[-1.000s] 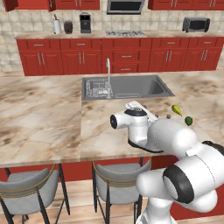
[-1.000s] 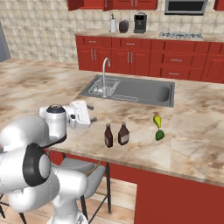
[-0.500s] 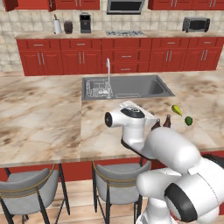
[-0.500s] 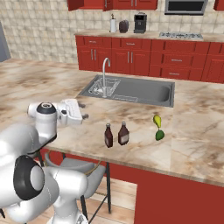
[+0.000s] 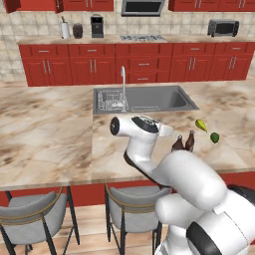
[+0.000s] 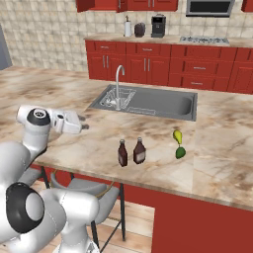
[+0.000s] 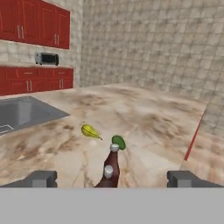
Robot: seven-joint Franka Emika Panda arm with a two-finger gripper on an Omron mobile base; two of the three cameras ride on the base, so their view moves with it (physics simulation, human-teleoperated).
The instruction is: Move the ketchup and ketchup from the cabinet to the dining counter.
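Two ketchup bottles [image 6: 122,153] [image 6: 139,151] stand upright side by side on the dining counter [image 6: 69,94], near its front edge. In the left base view they show as bottles [image 5: 178,143] [image 5: 190,141] just right of my hand. My gripper [image 6: 81,126] hovers level over the counter to their left, apart from them, open with nothing between its fingers. In the hand view the bottles [image 7: 111,168] line up one behind the other ahead of the gripper [image 7: 112,180]. Red wall cabinets [image 6: 101,4] run along the top.
A steel sink [image 5: 144,98] with a tall tap is set into the counter behind the bottles. A yellow fruit [image 6: 177,136] and a green lime [image 6: 180,152] lie to their right. Two stools [image 5: 30,219] stand under the front edge.
My hand has drawn back to the left, away from the two bottles, which stay where they stood. The jaws remain wide open.
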